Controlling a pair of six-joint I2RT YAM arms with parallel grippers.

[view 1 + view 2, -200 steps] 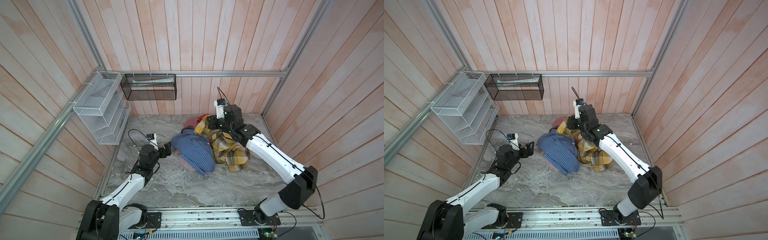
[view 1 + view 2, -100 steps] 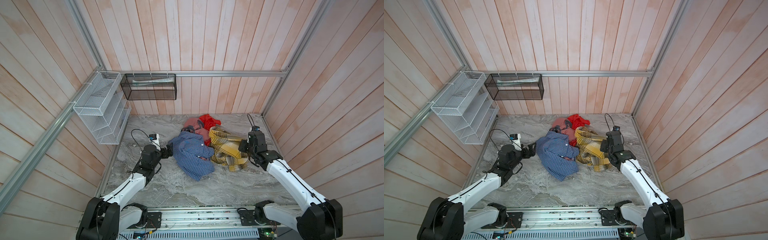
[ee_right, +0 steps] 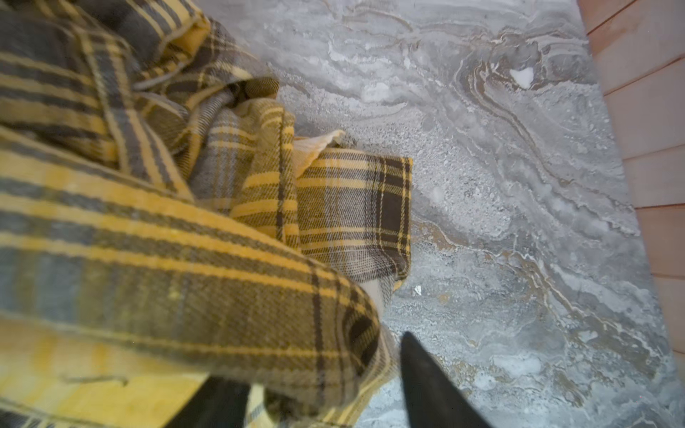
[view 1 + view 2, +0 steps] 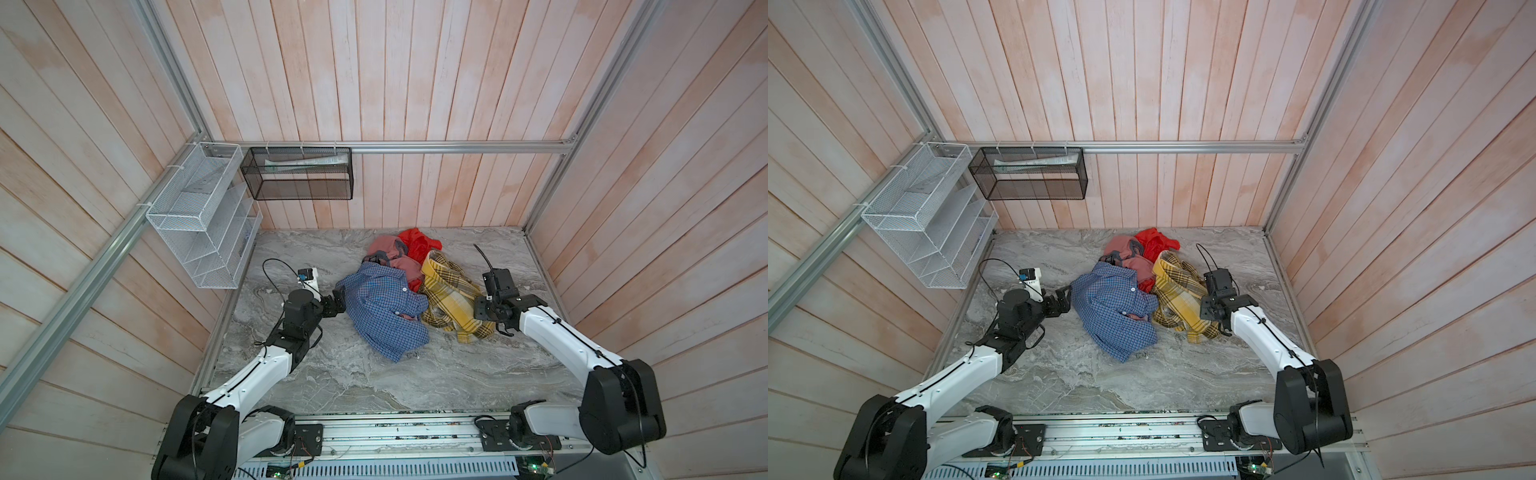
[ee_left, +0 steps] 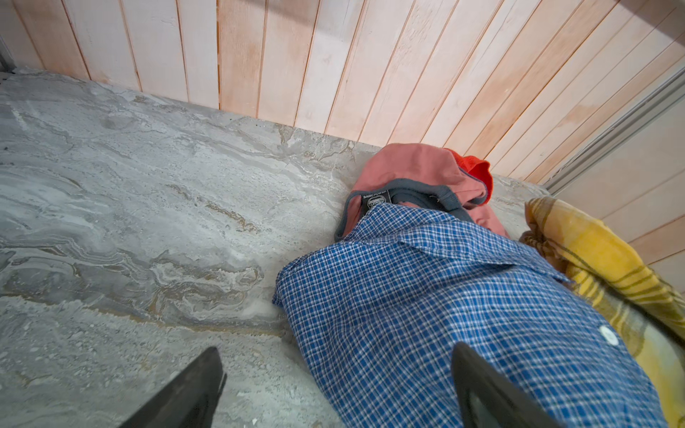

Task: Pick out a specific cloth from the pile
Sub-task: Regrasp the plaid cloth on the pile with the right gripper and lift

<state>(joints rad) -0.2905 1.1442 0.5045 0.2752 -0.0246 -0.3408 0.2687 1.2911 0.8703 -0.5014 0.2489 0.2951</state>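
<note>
In both top views the cloth (image 4: 451,299) (the mustard plaid one) lies crumpled just right of the middle of the bench (image 4: 332,374). It's on the right flank of the pile (image 4: 395,282), touching the blue shirt (image 4: 382,316) and the red piece (image 4: 415,245). The right gripper (image 4: 482,311) sits at the cloth's right side and the left gripper (image 4: 336,305) at the blue shirt's left edge. From up here I honestly can't tell how either one's jaws stand.

Left wrist view: the left gripper (image 5: 335,348) has its fingers (image 5: 192,385) spread wide, one over bare bench and the other over the blue shirt (image 5: 426,296), with nothing pinched. A salmon piece (image 5: 407,170) pokes out from under the shirt, and the cloth (image 5: 593,259) lies just past it.

Right wrist view: the right gripper (image 3: 315,363) has its fingers (image 3: 433,385) well apart — one over bare marble, the other half buried under a fold of the cloth (image 3: 148,241). The plaid just drapes over that finger, not clamped.
</note>
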